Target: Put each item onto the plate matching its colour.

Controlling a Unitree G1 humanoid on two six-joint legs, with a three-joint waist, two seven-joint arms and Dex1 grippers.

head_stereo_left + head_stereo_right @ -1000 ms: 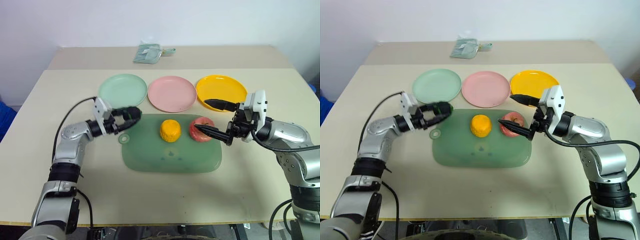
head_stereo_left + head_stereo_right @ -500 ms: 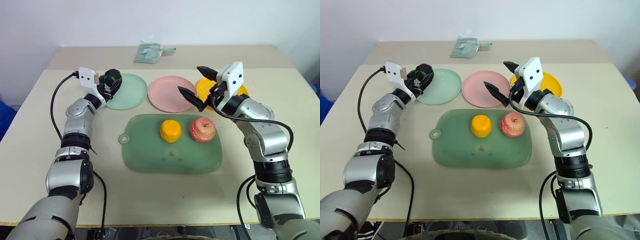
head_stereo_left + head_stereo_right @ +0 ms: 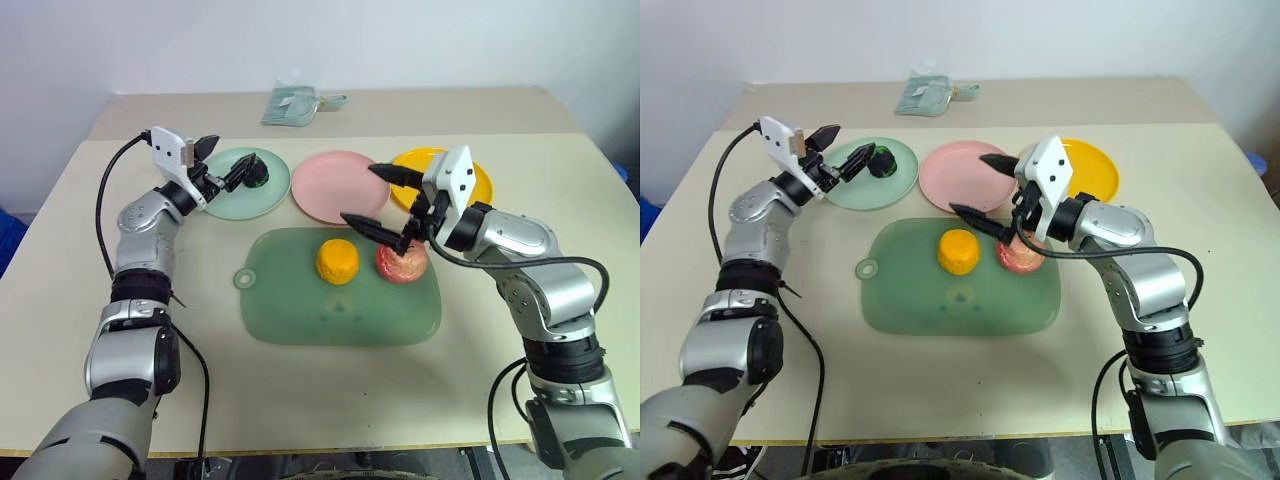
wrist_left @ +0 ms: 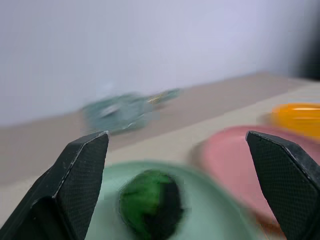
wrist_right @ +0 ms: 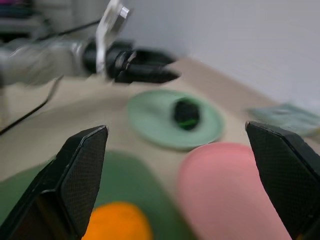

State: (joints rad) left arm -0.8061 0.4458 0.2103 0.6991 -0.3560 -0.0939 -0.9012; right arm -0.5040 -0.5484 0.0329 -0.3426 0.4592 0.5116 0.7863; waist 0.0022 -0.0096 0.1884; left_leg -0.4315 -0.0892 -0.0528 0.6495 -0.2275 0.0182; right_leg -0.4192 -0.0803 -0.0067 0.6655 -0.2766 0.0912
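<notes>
Left eye view: the right gripper [image 3: 383, 194] stands wide open and empty, centre right of frame, just above the red-pink apple [image 3: 402, 262]; the left gripper [image 3: 227, 160], upper left, is spread too, holding nothing — the dark green ball [image 3: 254, 170] sits on the mint green plate [image 3: 213, 200]. Apple and yellow-orange fruit [image 3: 338, 261] rest on the green board [image 3: 340, 312], centre. They look light, rigid and rounded — likely to roll, so pinch across the widest part. Three items, three plates: mint, pink plate [image 3: 330, 195], yellow plate [image 3: 480, 182]

A lab-like test setup was suggested by a bare beige table [image 3: 80, 200] set against a plain white wall [image 3: 400, 40].
</notes>
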